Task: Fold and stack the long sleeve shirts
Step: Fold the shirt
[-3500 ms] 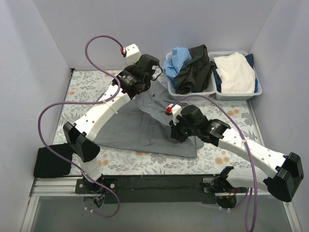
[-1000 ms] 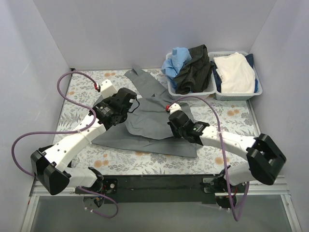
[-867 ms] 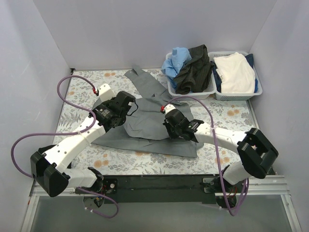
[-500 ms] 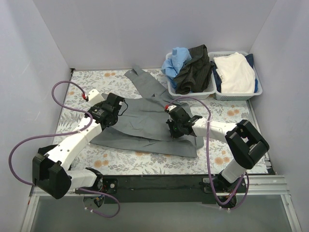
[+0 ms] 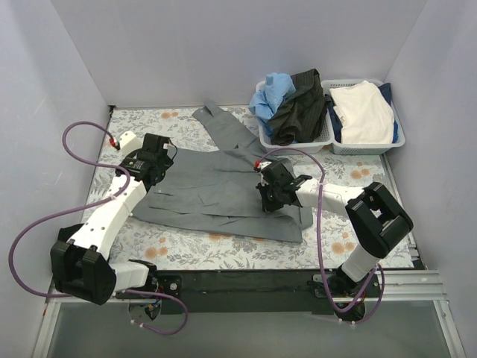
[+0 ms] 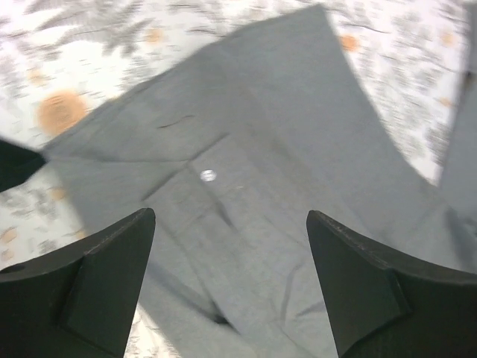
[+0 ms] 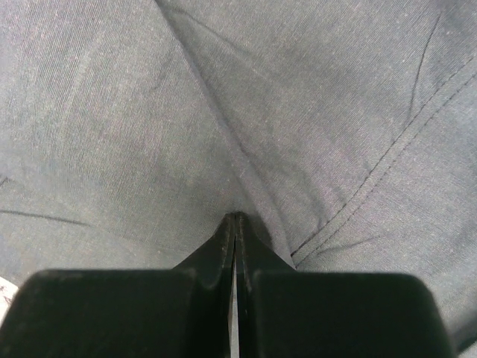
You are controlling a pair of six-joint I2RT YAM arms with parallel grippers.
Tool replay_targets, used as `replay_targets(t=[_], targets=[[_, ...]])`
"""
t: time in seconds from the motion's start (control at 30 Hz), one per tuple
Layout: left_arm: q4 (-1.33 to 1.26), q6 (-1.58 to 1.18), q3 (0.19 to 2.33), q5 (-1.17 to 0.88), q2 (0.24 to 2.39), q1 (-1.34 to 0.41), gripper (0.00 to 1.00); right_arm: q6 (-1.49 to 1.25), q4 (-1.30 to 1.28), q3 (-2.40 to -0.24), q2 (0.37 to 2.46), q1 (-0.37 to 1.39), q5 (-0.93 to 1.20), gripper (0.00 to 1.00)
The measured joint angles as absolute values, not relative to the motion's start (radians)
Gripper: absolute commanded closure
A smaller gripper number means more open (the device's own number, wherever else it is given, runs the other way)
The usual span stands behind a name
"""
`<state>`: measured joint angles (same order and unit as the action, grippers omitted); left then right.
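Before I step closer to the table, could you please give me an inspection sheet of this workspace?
Surface: floral table, flat.
Job's things: grey shirt spread mid-table, one sleeve reaching toward the far edge.
Clutter: at far right, left basket with blue and dark clothes, right basket with white cloth.
Claws: left claw open above the shirt's left part, holding nothing; right claw shut, seems to pinch a fold of the grey shirt.
Cables: left cable loops beside the table; right cable arcs over the shirt.
Surroundings: pale walls; a black item at the near left corner, partly hidden by the left arm.
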<state>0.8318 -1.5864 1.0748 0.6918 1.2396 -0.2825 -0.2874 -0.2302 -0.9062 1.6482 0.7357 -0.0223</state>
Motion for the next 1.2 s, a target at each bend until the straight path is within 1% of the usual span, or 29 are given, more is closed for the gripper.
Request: replay_targets(t=[0.17,0.33,0.37,0.4,0.43,0.47,0.53,0.57,0.6,0.73,0.83,0.97,1.1,1.2], targets=[[0.712,-1.437,1.226,0.524,1.362,-0.282,0.17,-0.281,-0.293,-0.854,1.585,0.706,0.013,0.99],[0.600,-1.354,1.417,0.333,1.609,-0.282,0.18,-0.278,-0.397,-0.788,1.507,0.683,0.097,0.99],[0.588,-1.346,1.457,0.306,1.666,-0.282,0.18,-0.278,-0.415,-0.775,1.493,0.683,0.118,0.97],[0.582,-1.341,1.496,0.286,1.724,-0.282,0.19,-0.278,-0.433,-0.763,1.478,0.683,0.136,0.94],[0.575,-1.340,1.529,0.272,1.779,-0.283,0.19,-0.279,-0.455,-0.753,1.464,0.684,0.144,0.88],[0.575,-1.338,1.558,0.265,1.826,-0.284,0.19,-0.280,-0.481,-0.746,1.447,0.684,0.142,0.79],[0.579,-1.327,1.600,0.266,1.908,-0.284,0.22,-0.289,-0.546,-0.745,1.411,0.686,0.113,0.71],[0.586,-1.323,1.615,0.271,1.935,-0.283,0.23,-0.292,-0.569,-0.751,1.394,0.686,0.095,0.58],[0.601,-1.314,1.635,0.281,1.968,-0.282,0.26,-0.296,-0.596,-0.767,1.371,0.685,0.068,0.57],[0.654,-1.283,1.675,0.307,2.041,-0.270,0.30,-0.328,-0.611,-0.920,1.312,0.638,-0.035,0.52],[0.682,-1.269,1.675,0.315,2.045,-0.246,0.33,-0.341,-0.562,-1.046,1.350,0.565,-0.104,0.50],[0.680,-1.256,1.674,0.311,2.045,-0.200,0.35,-0.329,-0.496,-1.157,1.508,0.481,-0.174,0.49],[0.652,-1.237,1.649,0.289,2.045,-0.155,0.37,-0.309,-0.440,-1.184,1.672,0.445,-0.227,0.50],[0.640,-1.225,1.630,0.274,2.059,-0.135,0.39,-0.308,-0.406,-1.173,1.719,0.435,-0.249,0.51]])
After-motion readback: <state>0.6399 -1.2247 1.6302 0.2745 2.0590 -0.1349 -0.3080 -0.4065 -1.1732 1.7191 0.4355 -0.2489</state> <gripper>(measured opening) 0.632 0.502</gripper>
